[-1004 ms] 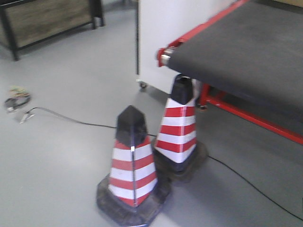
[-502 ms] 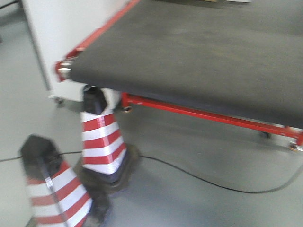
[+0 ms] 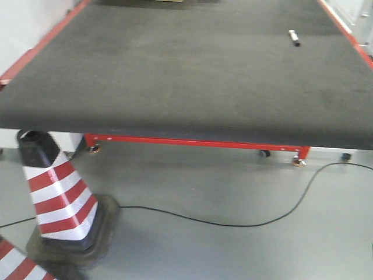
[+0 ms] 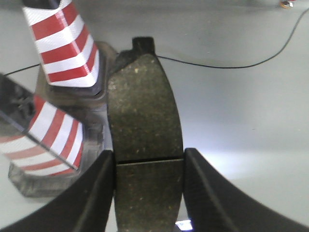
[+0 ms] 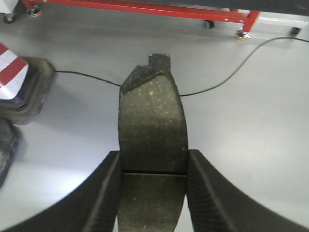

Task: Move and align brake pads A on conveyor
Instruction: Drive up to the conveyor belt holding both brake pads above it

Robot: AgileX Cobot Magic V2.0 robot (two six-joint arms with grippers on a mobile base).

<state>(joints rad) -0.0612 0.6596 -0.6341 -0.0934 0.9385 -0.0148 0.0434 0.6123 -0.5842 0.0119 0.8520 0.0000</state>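
Front view: the conveyor fills the upper frame, with no pads seen on it. A marker pen lies upper right, a striped cone stands lower left, and a cable runs across the floor. No grippers in shot.

Left wrist view: the left gripper is clamped on the left brake pad at its groove. The pad's long axis runs bottom to top of the frame, over floor and cones.

Right wrist view: the right gripper is clamped on the right brake pad, same lengthwise pose. The conveyor's red frame runs along the top edge, so the belt lies ahead. The right arm is probably nearer.
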